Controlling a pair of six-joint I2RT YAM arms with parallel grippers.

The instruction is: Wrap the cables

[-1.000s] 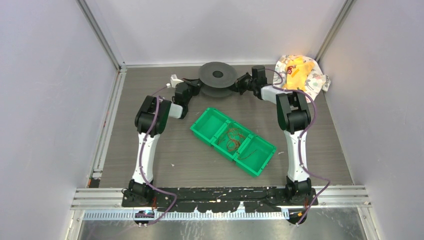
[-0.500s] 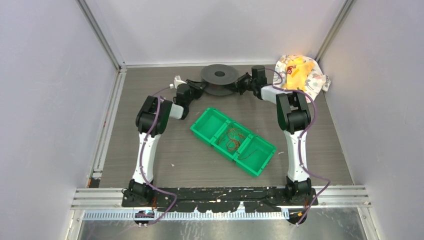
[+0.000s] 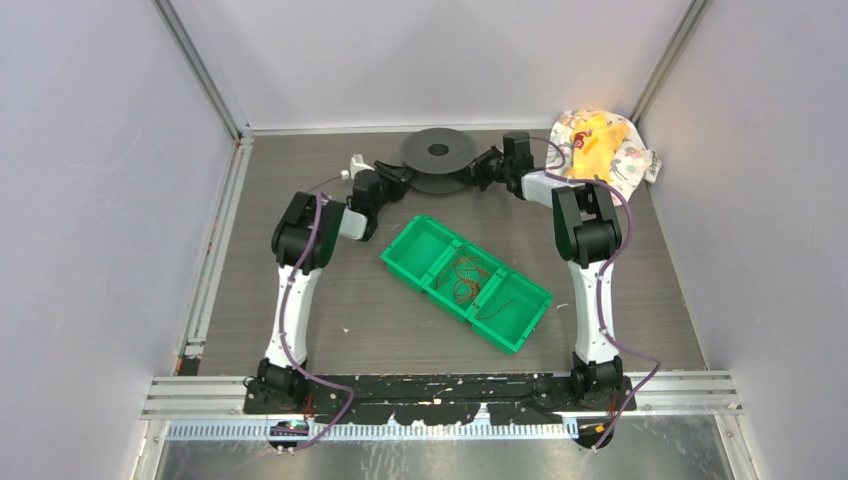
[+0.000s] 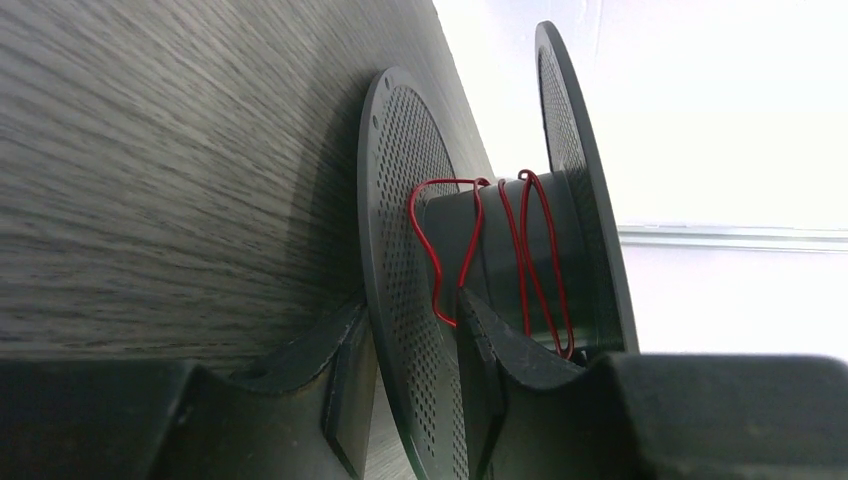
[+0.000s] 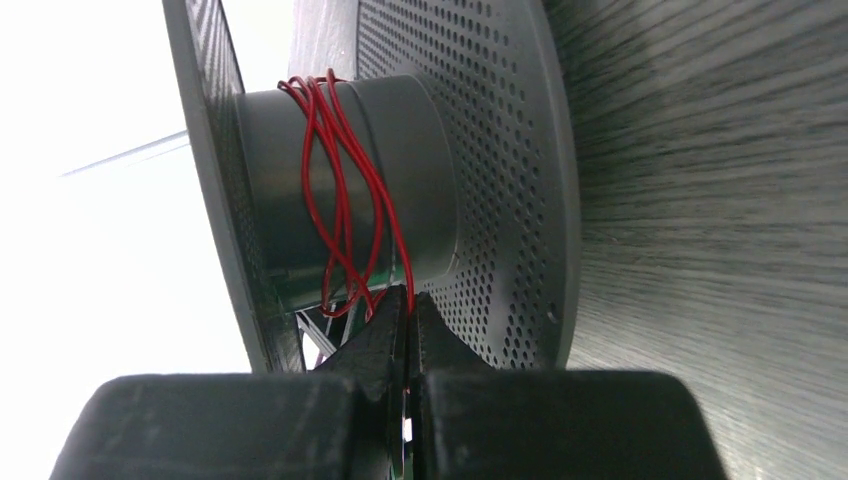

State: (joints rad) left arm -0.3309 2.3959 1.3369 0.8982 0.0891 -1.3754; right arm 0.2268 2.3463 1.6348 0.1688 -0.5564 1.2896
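Note:
The black spool sits near the back of the table, between both grippers. My left gripper is partly open around the spool's lower perforated flange, one finger on each side of it. Thin red cable is wound a few turns round the core. My right gripper is shut on a strand of that red cable just below the core, fingertips pressed together. More red cables lie coiled in the middle compartment of the green tray.
A crumpled yellow and white cloth lies at the back right corner. A small white piece is fixed to the left gripper. The enclosure walls stand close behind the spool, with metal rails on the left.
The spool has gone from raised and tilted toward the camera to lower and flatter near the table. Both grippers stayed on it, and the left one shifted slightly.

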